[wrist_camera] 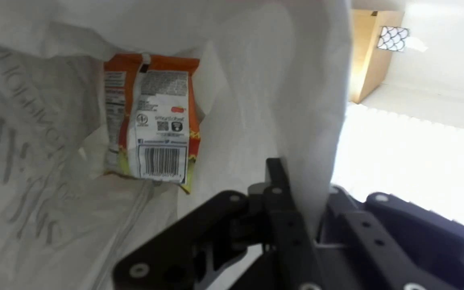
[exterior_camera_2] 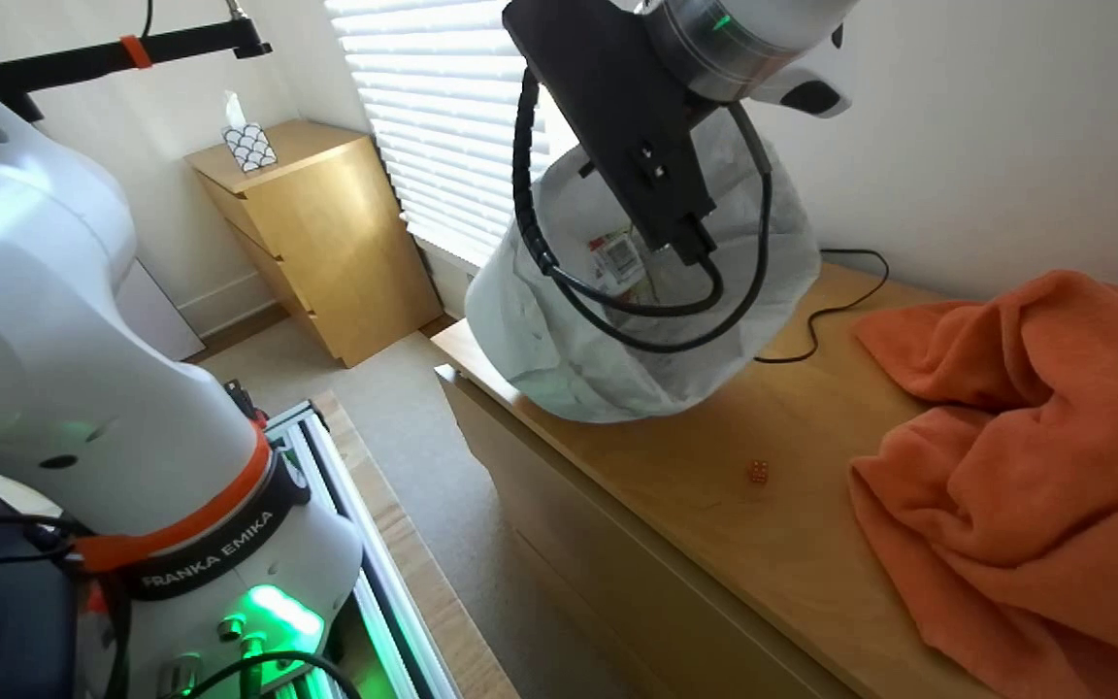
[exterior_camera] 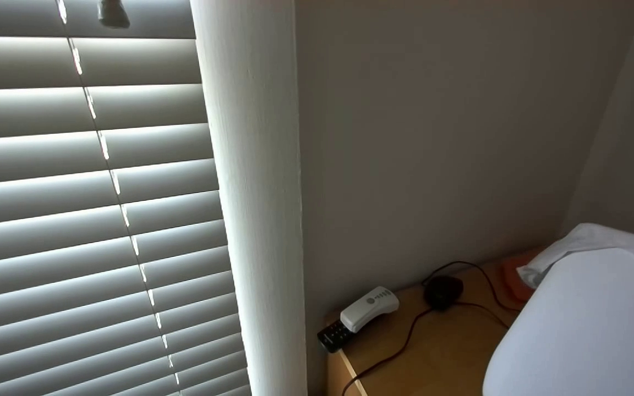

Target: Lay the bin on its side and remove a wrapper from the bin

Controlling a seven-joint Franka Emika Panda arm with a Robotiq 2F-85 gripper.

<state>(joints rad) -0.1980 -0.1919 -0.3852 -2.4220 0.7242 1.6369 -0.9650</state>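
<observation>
Bin point(exterior_camera: 586, 335): on the dresser point(exterior_camera_2: 734, 447), toward the end by the blinds point(exterior_camera: 36, 203), tilted well over. Whether fully down on its side: cannot tell, underside out of sight. Liner point(exterior_camera_2: 559, 374): white, crinkled, turned out over the rim; in an exterior view, mouth open to sight, lower fold across the dresser's front edge.

Wrapper point(wrist_camera: 163, 104): inside, against the liner, orange and white with a bit of yellow, barcode plain in the wrist view, apart from the gripper point(wrist_camera: 306, 179).

Gripper: clamped on the bin's rim, one finger inside the mouth, one outside, wall and liner pinched between. Fingertips: hard to make out in an exterior view, past black hardware point(exterior_camera_2: 617, 126) and a looped cable point(exterior_camera_2: 661, 348), both in front of the mouth. Arm point(exterior_camera_2: 25, 272): at the left there, base glowing green, far end over the mouth.

On the dresser near the bin: small die point(exterior_camera_2: 759, 472) and heaped orange cloth point(exterior_camera_2: 1035, 505), apart from each other. In an exterior view, by the dresser's corner: white remote point(exterior_camera: 369, 308) resting on a black remote point(exterior_camera: 332, 335), near a dark gadget point(exterior_camera: 442, 291) trailing thin wires point(exterior_camera: 384, 360). Blinds: lowered, light between the slats, in both exterior views. Farther off, across the floor point(exterior_camera_2: 394, 398): wooden cabinet point(exterior_camera_2: 355, 252), with a tissue box point(exterior_camera_2: 250, 146) on top.
</observation>
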